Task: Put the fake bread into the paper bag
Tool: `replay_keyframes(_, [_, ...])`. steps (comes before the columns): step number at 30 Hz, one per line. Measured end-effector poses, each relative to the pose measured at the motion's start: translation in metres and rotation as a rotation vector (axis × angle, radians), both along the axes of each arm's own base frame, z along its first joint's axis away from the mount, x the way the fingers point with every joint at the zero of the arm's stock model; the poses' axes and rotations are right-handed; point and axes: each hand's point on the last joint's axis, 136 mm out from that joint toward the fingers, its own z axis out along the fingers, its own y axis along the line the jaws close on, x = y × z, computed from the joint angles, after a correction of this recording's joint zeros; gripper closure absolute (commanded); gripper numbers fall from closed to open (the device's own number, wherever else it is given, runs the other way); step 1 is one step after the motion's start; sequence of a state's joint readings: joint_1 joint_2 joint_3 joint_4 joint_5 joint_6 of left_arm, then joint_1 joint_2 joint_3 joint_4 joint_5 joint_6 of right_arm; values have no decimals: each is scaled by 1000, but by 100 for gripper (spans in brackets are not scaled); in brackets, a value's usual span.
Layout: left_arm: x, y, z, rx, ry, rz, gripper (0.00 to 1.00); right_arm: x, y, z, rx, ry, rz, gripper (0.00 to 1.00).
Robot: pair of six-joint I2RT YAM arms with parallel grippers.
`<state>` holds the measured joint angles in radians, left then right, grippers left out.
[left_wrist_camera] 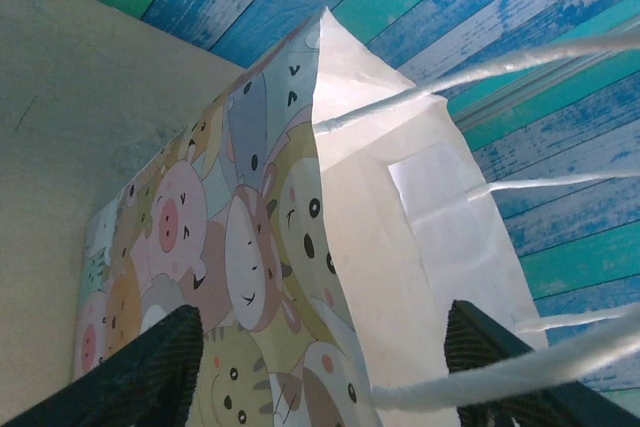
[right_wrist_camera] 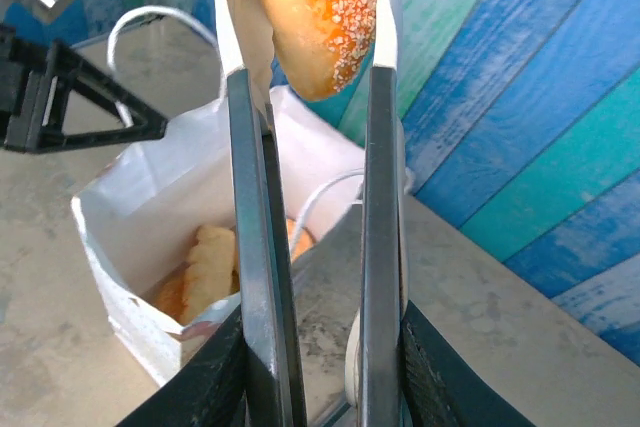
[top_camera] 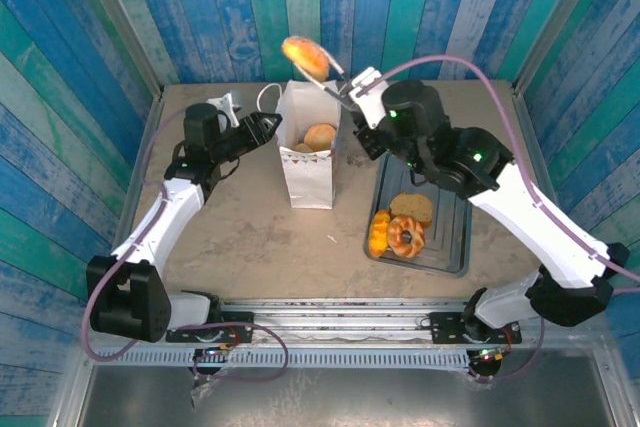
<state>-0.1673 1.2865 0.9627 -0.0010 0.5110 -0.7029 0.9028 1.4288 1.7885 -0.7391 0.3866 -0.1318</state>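
squeezing tongs [right_wrist_camera: 250,247] around seeded bread [right_wrist_camera: 315,7], right jaws hover; left jaws spread beside the cartoon-sided paper bag [left_wrist_camera: 260,247].

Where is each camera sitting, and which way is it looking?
Top external: high behind the arms, looking down on the table, both arms, the paper bag and the tray.
Left wrist: on the left arm, facing the bag's cartoon-printed side; the left gripper frames it, fingers apart.
Right wrist: on the right arm, looking along the tongs pinched by the right gripper, a bun at their tip, the open bag beyond.
Shared: top and right wrist both show the bun in the tongs.
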Motion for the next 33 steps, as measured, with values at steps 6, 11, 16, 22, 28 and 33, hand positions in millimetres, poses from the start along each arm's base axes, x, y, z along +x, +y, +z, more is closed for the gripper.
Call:
replay_keyframes(6, [1, 0, 2, -6, -3, 3, 49, 7, 19, -36, -69, 79, 18, 74])
replay_keyframes(11, [1, 1, 1, -3, -4, 10, 52, 12, 19, -62, -151, 125, -4, 74])
replay_keyframes(16, [2, 2, 1, -1, -4, 16, 58, 18, 15, -79, -227, 147, -43, 74])
replay_keyframes(22, [3, 3, 1, 2, -5, 23, 58, 23, 6, -91, -314, 156, -85, 73])
replay_keyframes(28, [3, 3, 1, 3, -5, 23, 58, 28, 2, -100, -392, 162, -104, 65])
replay_keyframes(33, [3, 3, 1, 3, -6, 23, 58, 29, 4, -109, -427, 188, -97, 57])
